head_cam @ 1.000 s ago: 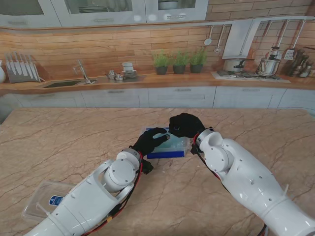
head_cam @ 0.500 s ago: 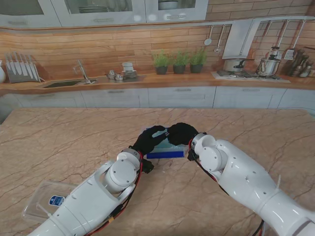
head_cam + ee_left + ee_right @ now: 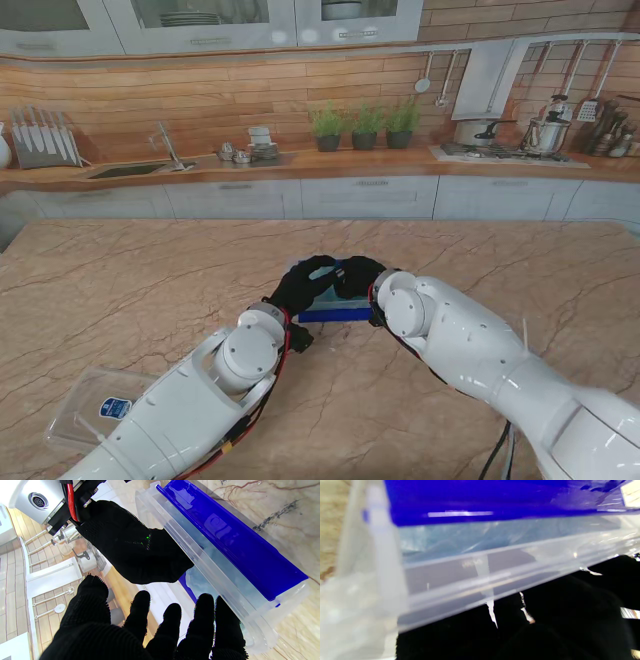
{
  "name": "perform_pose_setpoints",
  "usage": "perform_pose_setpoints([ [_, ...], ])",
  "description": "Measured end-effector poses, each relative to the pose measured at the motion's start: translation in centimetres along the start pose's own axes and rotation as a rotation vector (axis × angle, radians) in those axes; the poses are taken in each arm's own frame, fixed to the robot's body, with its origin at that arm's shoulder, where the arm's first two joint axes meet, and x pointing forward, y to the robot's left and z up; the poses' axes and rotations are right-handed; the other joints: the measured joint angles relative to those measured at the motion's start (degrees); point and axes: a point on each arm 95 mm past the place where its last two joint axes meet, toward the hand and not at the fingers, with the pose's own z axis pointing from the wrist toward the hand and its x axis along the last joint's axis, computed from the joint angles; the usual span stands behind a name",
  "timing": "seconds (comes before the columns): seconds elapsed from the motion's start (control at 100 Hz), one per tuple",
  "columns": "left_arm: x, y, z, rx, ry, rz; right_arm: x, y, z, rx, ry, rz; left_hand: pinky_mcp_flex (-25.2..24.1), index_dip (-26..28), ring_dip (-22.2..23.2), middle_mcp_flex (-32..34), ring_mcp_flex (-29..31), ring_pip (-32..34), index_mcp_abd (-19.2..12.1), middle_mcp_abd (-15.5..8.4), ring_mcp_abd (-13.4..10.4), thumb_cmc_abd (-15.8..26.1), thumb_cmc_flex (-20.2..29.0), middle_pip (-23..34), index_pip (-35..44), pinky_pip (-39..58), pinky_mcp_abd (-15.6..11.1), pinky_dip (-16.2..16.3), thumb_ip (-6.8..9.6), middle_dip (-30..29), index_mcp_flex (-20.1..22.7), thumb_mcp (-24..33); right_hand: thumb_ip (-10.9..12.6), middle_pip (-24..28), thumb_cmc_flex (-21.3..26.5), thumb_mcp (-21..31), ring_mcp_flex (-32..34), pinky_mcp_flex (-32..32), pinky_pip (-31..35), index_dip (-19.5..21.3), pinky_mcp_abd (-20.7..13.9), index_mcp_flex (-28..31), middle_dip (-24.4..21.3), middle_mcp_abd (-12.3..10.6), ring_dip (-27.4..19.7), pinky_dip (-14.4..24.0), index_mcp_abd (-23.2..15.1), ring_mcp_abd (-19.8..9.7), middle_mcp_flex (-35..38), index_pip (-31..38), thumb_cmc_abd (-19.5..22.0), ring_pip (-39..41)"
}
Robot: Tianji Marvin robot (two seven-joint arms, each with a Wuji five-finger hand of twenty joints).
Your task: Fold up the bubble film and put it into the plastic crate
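Note:
The clear plastic crate (image 3: 338, 313) with a blue side panel stands on the marble table in the middle of the stand view. Pale blue bubble film (image 3: 200, 581) lies inside it, also seen through the wall as bubble film (image 3: 460, 538). My right hand (image 3: 357, 275), in a black glove, reaches down into the crate over its rim; in the left wrist view the right hand (image 3: 135, 550) has its fingers together and their tips hidden inside. My left hand (image 3: 303, 285) hovers at the crate's left end, and the left wrist view shows the left hand (image 3: 150, 630) with fingers (image 3: 203, 610) spread, holding nothing.
A clear lid (image 3: 95, 405) with a blue label lies on the table near me at the left, beside my left arm. Both forearms cross the near half of the table. A kitchen counter runs along the far wall.
My right hand has come down from above the crate's far right corner into the crate, close to my left hand. The left hand has hardly moved.

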Motion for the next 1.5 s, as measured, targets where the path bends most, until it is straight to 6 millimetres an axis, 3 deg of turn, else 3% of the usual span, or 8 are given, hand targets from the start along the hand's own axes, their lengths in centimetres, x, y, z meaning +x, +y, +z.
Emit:
perform_pose_setpoints([
  [0.17, -0.1, 0.0, -0.1, 0.003, -0.001, -0.002, 0.2, 0.2, 0.1, 0.029, -0.014, 0.011, 0.1, 0.0, 0.0, 0.0, 0.0, 0.0, 0.0, 0.0, 0.0, 0.0, 0.0, 0.0, 0.0, 0.0, -0.7, 0.0, 0.00, 0.0, 0.0, 0.0, 0.0, 0.0, 0.0, 0.0, -0.7, 0.0, 0.9, 0.3, 0.3, -0.6, 0.1, 0.0, 0.4, 0.0, -1.0, 0.0, -0.6, 0.0, 0.0, 0.9],
  [0.29, -0.1, 0.0, -0.1, 0.003, -0.002, -0.003, 0.1, 0.1, 0.8, 0.048, -0.019, -0.017, 0.1, 0.0, 0.0, 0.0, 0.0, 0.0, 0.0, 0.0, 0.0, 0.0, 0.0, 0.0, 0.0, 0.0, -0.8, 0.0, 0.00, 0.0, 0.0, 0.0, 0.0, 2.7, 0.0, 0.0, 0.1, 0.0, 1.6, 1.5, 0.3, -0.8, 1.5, -0.4, 2.7, 0.7, -2.9, -2.0, -0.6, 0.0, 0.0, 5.5],
  [0.38, 0.0, 0.2, -0.1, -0.003, 0.013, 0.022, 0.1, 0.2, 1.3, 0.057, -0.020, -0.010, 0.1, 0.0, 0.0, 0.0, 0.0, 0.0, 0.0, 0.0, 0.0, 0.0, 0.0, 0.0, 0.0, 0.0, 0.1, 0.0, 0.00, 0.0, 0.0, 0.0, 0.0, 5.6, 0.0, 0.0, 1.2, 0.0, 2.1, 1.7, 0.3, -0.9, 2.8, -0.2, 2.8, 1.3, -3.4, -1.5, -0.6, -0.1, 0.0, 6.8],
  [0.54, -0.3, 0.2, -0.2, -0.017, 0.024, 0.056, 0.3, 0.2, 1.3, 0.060, -0.018, 0.005, 0.1, 0.0, 0.0, 0.0, 0.0, 0.0, 0.0, 0.0, 0.0, 0.0, 0.0, 0.0, 0.0, 0.0, 0.2, 0.0, 0.00, 0.0, 0.0, 0.0, 0.0, 5.6, 0.0, 0.0, 1.2, -0.2, 2.1, 1.7, 0.7, -1.0, 3.0, 0.9, 2.8, 1.3, -3.4, -0.5, -0.6, -0.6, 0.0, 7.0],
  [0.74, 0.0, -0.1, -0.6, 0.009, 0.044, 0.023, 0.5, 0.0, 0.3, 0.039, 0.010, 0.012, 0.1, -0.1, 0.0, 0.0, 0.0, 0.0, 0.0, 0.0, 0.0, 0.0, 0.0, 0.0, 0.0, 0.0, 0.8, 0.0, 0.00, 0.0, 0.0, 0.0, 0.0, 0.3, 0.0, -1.2, 0.0, -1.7, 2.1, 1.6, 0.6, -1.4, 0.7, 0.7, 1.7, 1.3, -3.5, 0.2, -1.7, -0.7, 0.0, 2.7],
  [0.93, 0.9, -0.2, -1.5, 0.024, 0.115, 0.025, 0.6, 0.1, -0.9, 0.003, 0.033, 0.015, 0.1, -0.1, 0.0, 0.1, 0.0, 0.0, 0.0, 0.0, 0.0, 0.0, 0.0, 0.0, 0.0, 0.0, 0.9, 0.0, 0.00, 0.0, 0.0, 0.0, 0.0, 0.2, -1.2, -5.6, -1.6, -2.9, 1.9, 2.1, 0.2, -1.8, 0.6, 0.5, -1.3, 1.9, -3.7, 0.1, -2.6, -0.8, 0.9, -2.0],
  [1.5, 2.0, -0.7, -2.1, 0.035, 0.170, 0.025, 1.0, 2.9, -2.3, -0.098, 0.082, 0.003, 0.1, -0.1, 0.0, 0.3, 0.0, 0.0, 0.0, 0.0, 0.5, 0.0, 0.0, 0.0, 0.0, 0.0, 1.2, 0.0, 0.00, 0.0, 0.0, 0.0, 0.0, 0.2, -1.2, -8.6, -2.8, -3.7, 1.8, 2.4, -0.4, -2.3, 0.6, 0.3, -1.4, 2.6, -4.2, -0.5, -2.6, -0.8, 1.4, -2.9],
])
